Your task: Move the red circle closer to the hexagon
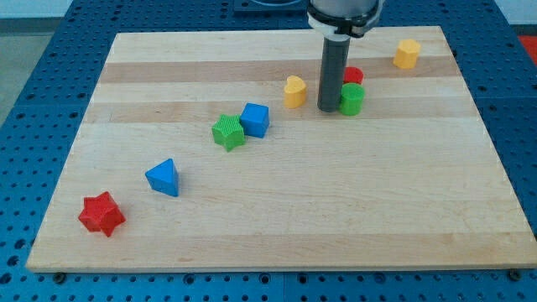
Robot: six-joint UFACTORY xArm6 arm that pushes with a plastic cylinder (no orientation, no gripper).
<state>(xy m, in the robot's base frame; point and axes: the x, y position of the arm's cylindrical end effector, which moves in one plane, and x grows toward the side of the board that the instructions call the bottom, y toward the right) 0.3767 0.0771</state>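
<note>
Our red circle [353,75] sits near the view's top, half hidden behind our tip [329,109] and touching a green block [351,99]. We have no claw. Pushing toward the yellow hexagon [407,54], we might shove green instead.

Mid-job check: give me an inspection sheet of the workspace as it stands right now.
Surface: wooden board, flat.
Job's things: red circle behind green block; yellow hexagon at the view's upper right, apart.
Clutter: yellow block, blue cube touching green star, blue triangle, red star.
End effector: my tip just left of the green block.
Cables: nothing seen.
Surroundings: blue perforated table.
</note>
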